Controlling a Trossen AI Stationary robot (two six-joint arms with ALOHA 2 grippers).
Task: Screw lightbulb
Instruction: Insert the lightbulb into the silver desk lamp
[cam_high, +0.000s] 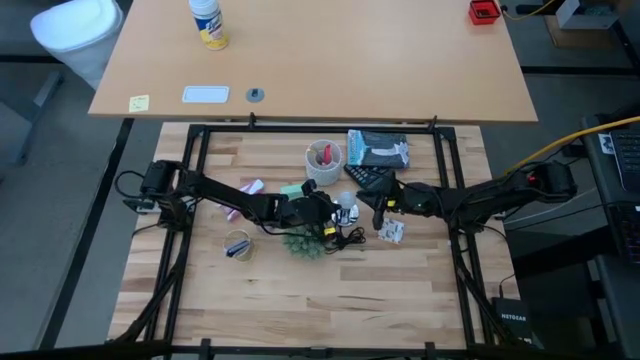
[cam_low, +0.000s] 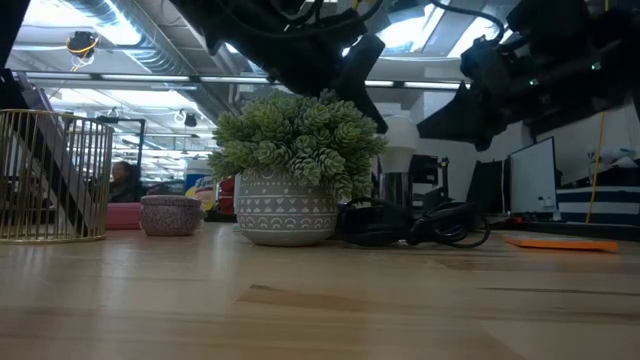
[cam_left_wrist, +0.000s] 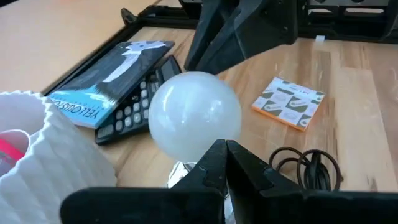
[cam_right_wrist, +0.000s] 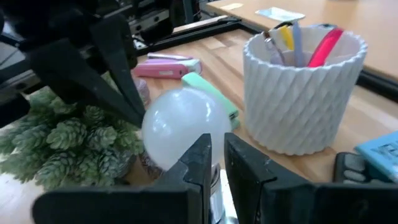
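The white lightbulb (cam_high: 346, 212) stands upright, base down, on a grey metal socket (cam_low: 396, 190) with a black cord (cam_low: 432, 226), at the table's middle. It also shows in the left wrist view (cam_left_wrist: 196, 115) and the right wrist view (cam_right_wrist: 180, 127). My left gripper (cam_left_wrist: 225, 149) is shut, its tips at the bulb's left side. My right gripper (cam_right_wrist: 216, 152) stands at the bulb's right side with a narrow gap between its fingertips and nothing in it. My left gripper's shut fingers (cam_right_wrist: 127, 99) slant down from the table's left to the bulb's left side (cam_right_wrist: 149, 121). I cannot tell whether they touch it. My right gripper's fingers (cam_left_wrist: 208, 43) slant down from the right, close to the bulb's right side. I cannot tell whether they touch it.
A potted green plant (cam_low: 295, 165) stands just left of and nearer than the bulb. A white ribbed cup with pens (cam_high: 323, 160), a calculator and a blue book (cam_high: 378, 150) lie behind it. A notepad (cam_high: 392, 232), a pink stapler (cam_high: 248, 188) and a gold wire basket (cam_high: 237, 245) are nearby.
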